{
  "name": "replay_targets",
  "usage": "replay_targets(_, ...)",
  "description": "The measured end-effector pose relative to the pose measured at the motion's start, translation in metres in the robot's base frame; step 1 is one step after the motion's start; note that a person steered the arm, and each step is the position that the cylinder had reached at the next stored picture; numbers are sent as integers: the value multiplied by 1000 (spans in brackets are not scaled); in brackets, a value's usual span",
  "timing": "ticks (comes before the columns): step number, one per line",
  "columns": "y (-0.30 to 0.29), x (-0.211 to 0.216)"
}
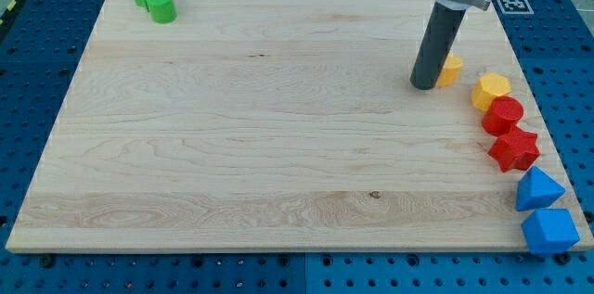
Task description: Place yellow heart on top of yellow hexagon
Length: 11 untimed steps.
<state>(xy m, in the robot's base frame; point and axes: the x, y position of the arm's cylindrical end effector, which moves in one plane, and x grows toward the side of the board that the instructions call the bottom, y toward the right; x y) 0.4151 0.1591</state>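
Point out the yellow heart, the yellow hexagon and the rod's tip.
yellow heart (452,70): camera view, on its visible right part, beside the rod.
yellow hexagon (491,89): camera view, on its top face.
my tip (426,84): camera view, at the rod's very end, against the heart's left side.

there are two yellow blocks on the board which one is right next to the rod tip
The yellow heart, touching my tip on the view's right. The yellow hexagon sits apart, beside the red blocks.
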Motion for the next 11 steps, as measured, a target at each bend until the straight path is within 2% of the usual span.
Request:
replay_targets(1,-11,3)
replay_targets(3,2,-20)
replay_targets(5,27,-18)
replay_targets(11,36,-21)
